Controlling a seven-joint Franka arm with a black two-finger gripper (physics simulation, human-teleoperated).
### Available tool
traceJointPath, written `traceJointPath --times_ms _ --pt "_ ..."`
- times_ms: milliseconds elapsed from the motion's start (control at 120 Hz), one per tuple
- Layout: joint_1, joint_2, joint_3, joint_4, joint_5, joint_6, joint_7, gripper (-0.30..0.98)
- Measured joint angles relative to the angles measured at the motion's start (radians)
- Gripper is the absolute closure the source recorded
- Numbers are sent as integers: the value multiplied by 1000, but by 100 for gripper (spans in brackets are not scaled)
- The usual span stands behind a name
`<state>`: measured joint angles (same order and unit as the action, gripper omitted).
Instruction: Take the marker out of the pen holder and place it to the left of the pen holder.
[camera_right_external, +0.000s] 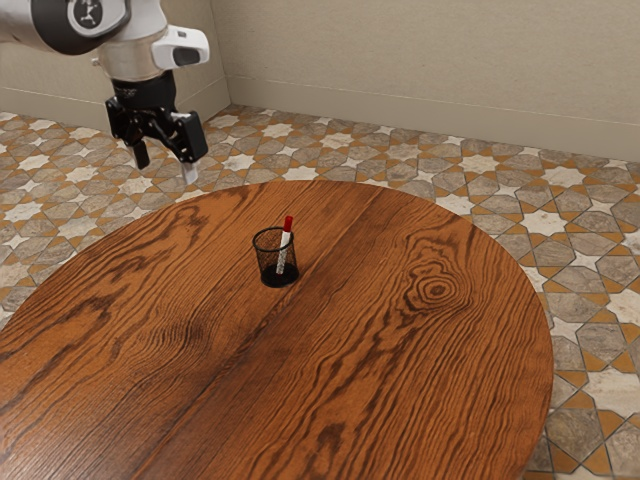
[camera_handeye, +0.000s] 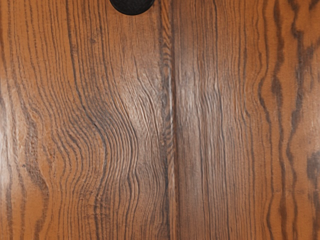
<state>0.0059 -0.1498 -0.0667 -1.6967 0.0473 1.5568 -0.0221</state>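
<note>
My black gripper (camera_right_external: 165, 172) hangs in the exterior view's upper left, fingers pointing down and spread apart, with nothing held. It is above and to the exterior view's left of the black mesh pen holder (camera_right_external: 276, 258), well apart from it. A white marker (camera_right_external: 284, 245) with a red end (camera_right_external: 289, 223) leans inside the holder, its red end sticking up past the rim. In the wrist view, a dark round piece of the pen holder (camera_handeye: 132, 5) is cut off by the picture's edge.
The round wooden table (camera_right_external: 400, 350) carries the pen holder near its far edge. Wood grain of the tabletop (camera_handeye: 215, 125) lies under my hand's camera. Patterned floor tiles (camera_right_external: 590, 225) and a beige wall (camera_right_external: 430, 75) surround it.
</note>
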Motion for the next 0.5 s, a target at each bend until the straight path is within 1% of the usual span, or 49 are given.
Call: traceJointPath --times_ms 75,108,142,208,233,283,392,500 --pt "-1 2 -5 1 3 2 -1 0" --pt "-5 22 -5 5 5 4 -2 0" --pt "-17 89 4 34 9 11 -3 0" --pt "-47 314 46 206 24 24 1 0" --pt "-43 387 64 252 29 37 2 0" --pt "-23 494 84 309 35 71 -4 0" --pt "-6 634 122 393 1 136 -35 0" --pt "2 738 131 488 -26 191 -62 0"
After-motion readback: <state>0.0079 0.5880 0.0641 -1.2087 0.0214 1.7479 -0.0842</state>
